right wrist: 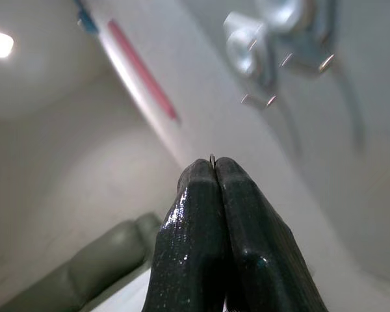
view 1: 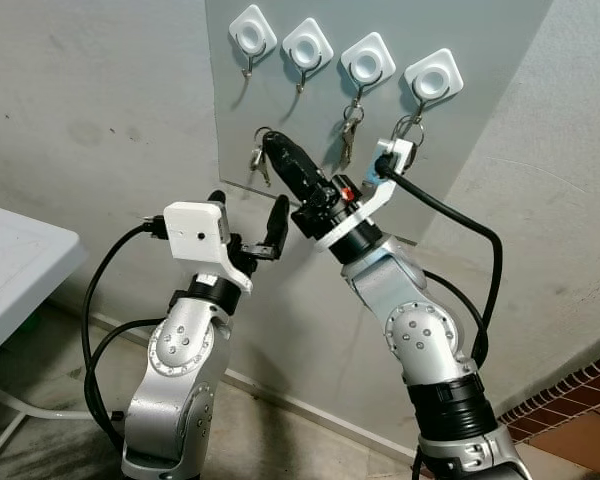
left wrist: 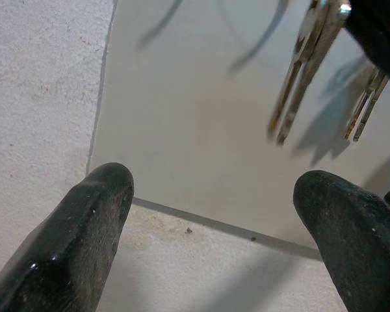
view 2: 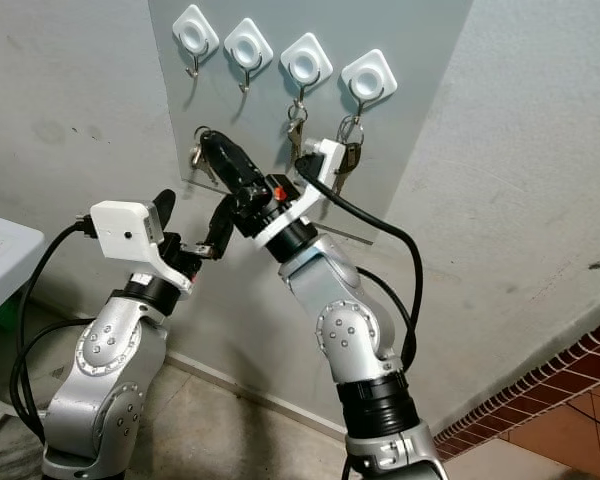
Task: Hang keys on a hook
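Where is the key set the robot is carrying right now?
The keys dangle from the right hand, pinched shut, against the grey panel just below the two empty left hooks.

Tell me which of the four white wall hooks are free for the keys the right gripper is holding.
The two on the robot's left: the leftmost hook and the second hook hang bare. The third hook and rightmost hook already carry key bunches.

Silver keys point(view 1: 259, 158) on a ring dangle just below the two left hooks, apparently pinched at the ring, off the hook.
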### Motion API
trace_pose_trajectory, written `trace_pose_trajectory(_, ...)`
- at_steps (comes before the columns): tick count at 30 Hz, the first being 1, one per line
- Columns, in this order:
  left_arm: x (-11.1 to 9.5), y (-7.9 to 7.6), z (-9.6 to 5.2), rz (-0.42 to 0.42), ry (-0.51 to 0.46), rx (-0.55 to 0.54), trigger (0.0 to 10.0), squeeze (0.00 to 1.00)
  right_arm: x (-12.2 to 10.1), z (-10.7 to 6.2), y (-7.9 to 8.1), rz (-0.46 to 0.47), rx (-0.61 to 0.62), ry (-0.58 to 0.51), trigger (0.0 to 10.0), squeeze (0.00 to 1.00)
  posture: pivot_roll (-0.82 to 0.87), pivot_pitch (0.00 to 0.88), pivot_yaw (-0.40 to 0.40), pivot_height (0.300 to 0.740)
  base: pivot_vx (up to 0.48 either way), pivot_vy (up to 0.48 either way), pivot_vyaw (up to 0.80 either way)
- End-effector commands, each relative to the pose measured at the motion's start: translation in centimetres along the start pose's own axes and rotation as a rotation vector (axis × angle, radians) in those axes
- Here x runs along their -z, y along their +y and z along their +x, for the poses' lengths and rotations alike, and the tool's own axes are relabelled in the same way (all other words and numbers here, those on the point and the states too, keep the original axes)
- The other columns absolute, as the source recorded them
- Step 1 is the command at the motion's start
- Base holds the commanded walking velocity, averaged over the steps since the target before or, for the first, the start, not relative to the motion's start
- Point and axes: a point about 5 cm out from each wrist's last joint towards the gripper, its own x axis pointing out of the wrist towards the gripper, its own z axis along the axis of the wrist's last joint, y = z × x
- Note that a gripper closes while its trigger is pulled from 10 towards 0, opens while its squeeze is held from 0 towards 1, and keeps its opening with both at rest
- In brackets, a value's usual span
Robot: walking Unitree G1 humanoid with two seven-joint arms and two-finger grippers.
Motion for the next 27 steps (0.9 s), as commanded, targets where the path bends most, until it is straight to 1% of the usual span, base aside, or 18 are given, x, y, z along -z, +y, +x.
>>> trace_pose_trajectory(1,-0.1,-0.5,0.3,-0.003,-0.005,0.026,10.0,0.00,-0.5,1.7,1.0,0.039,-0.019,-0.065,10.0,0.00,0.08,0.023,-0.086,0.740,0.000,0.000,0.00)
trace_pose_trajectory(4,-0.1,-0.5,0.3,-0.003,-0.005,0.027,10.0,0.00,-0.8,2.3,1.2,0.046,-0.011,-0.092,10.0,0.00,0.08,0.020,-0.087,0.740,0.000,0.000,0.00)
trace_pose_trajectory(7,-0.1,-0.6,0.3,-0.003,-0.007,0.028,10.0,0.00,-1.1,3.3,1.6,0.042,-0.016,-0.103,10.0,0.00,0.08,0.018,-0.089,0.740,0.000,0.000,0.00)
trace_pose_trajectory(9,-0.2,-0.6,0.4,-0.003,-0.009,0.027,10.0,0.00,-1.2,3.6,1.8,0.039,-0.016,-0.101,10.0,0.00,0.08,0.018,-0.091,0.740,0.000,0.000,0.00)
trace_pose_trajectory(12,-0.2,-0.6,0.4,-0.004,-0.010,0.025,10.0,0.00,-1.1,4.1,2.1,-0.007,-0.005,-0.088,10.0,0.00,0.08,0.020,-0.093,0.740,0.000,0.000,0.00)
trace_pose_trajectory(19,-0.2,-0.5,0.3,-0.005,-0.010,0.018,10.0,0.00,-1.1,4.5,2.3,-0.054,0.023,-0.082,10.0,0.00,0.08,0.024,-0.096,0.740,0.000,0.000,0.00)
trace_pose_trajectory(27,-0.2,-0.5,0.3,-0.007,-0.009,0.017,10.0,0.00,-1.4,5.1,2.5,-0.067,0.046,-0.107,10.0,0.00,0.07,0.032,-0.094,0.740,0.000,0.000,0.00)
